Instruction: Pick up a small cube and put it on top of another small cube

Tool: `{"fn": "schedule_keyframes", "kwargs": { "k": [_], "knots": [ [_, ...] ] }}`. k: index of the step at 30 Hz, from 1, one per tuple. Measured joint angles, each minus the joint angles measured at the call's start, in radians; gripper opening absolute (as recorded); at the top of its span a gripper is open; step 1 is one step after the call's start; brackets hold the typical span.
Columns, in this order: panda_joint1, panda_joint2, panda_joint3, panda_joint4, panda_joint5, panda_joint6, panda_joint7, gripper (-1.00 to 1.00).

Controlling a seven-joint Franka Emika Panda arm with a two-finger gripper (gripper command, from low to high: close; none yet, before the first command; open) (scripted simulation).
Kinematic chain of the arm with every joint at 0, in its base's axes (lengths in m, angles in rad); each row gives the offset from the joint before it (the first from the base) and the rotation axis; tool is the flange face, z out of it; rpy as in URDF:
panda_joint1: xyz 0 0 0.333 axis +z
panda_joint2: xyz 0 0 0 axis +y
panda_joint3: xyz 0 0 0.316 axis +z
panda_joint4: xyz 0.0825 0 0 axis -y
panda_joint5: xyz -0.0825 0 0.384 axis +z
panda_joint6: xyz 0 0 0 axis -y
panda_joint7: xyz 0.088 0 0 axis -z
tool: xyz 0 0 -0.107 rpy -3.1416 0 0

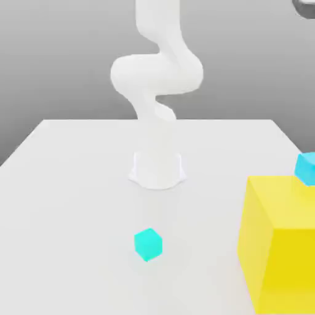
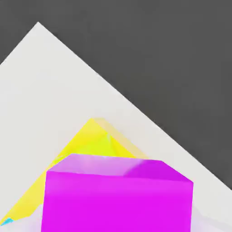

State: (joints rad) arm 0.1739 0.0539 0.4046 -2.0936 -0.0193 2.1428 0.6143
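A small cyan cube (image 1: 148, 243) sits alone on the white table (image 1: 67, 184), toward the front. A second cyan cube (image 1: 306, 167) shows at the far top edge of a large yellow block (image 1: 280, 246) on the exterior view's right; I cannot tell whether it rests on the block or behind it. In the hand view a magenta cube (image 2: 118, 199) looms very close to the camera, directly over the yellow block (image 2: 93, 142), and my gripper is shut on it. A cyan sliver (image 2: 6, 222) peeks out at the yellow block's edge.
The arm's white base (image 1: 157, 169) stands at the table's middle, its links (image 1: 157, 74) rising behind. The table's edge (image 2: 136, 111) runs diagonally through the hand view, with dark floor beyond it.
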Motion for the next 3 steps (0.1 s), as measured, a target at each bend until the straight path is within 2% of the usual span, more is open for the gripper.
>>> {"fn": "schedule_keyframes", "kwargs": {
  "k": [3],
  "knots": [
    [0.002, 0.0, 0.0, 0.0, 0.0, 0.0, 0.0, 1.0]
  ]
}}
